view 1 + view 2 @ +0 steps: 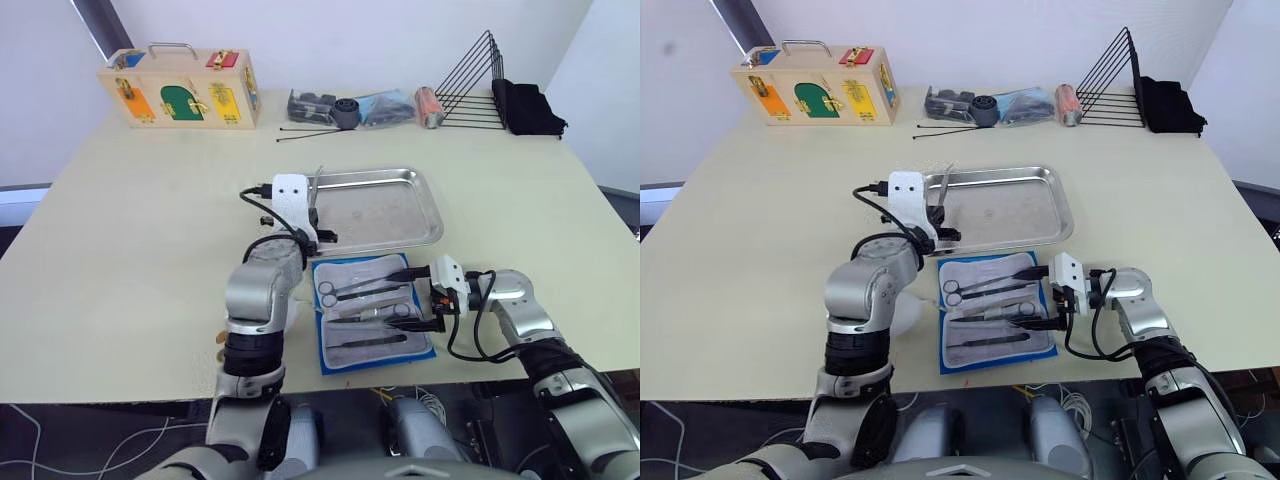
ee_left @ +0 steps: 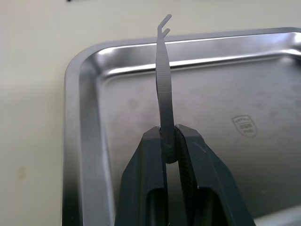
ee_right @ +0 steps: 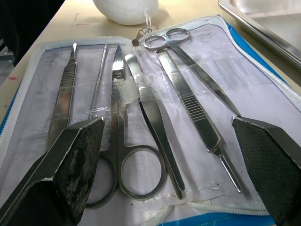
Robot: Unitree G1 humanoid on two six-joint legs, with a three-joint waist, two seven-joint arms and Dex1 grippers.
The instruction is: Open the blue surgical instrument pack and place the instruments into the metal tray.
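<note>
With the open pack [image 1: 375, 312] nearest and the right gripper [image 3: 169, 155] spread wide and empty over its instruments [image 3: 155, 113], the left gripper [image 2: 170, 146], pinching a slim hooked tool [image 2: 163, 84], should lower gently into the tray [image 1: 425, 215] beyond before releasing; its wrist view alone shows the tray's stamp.
</note>
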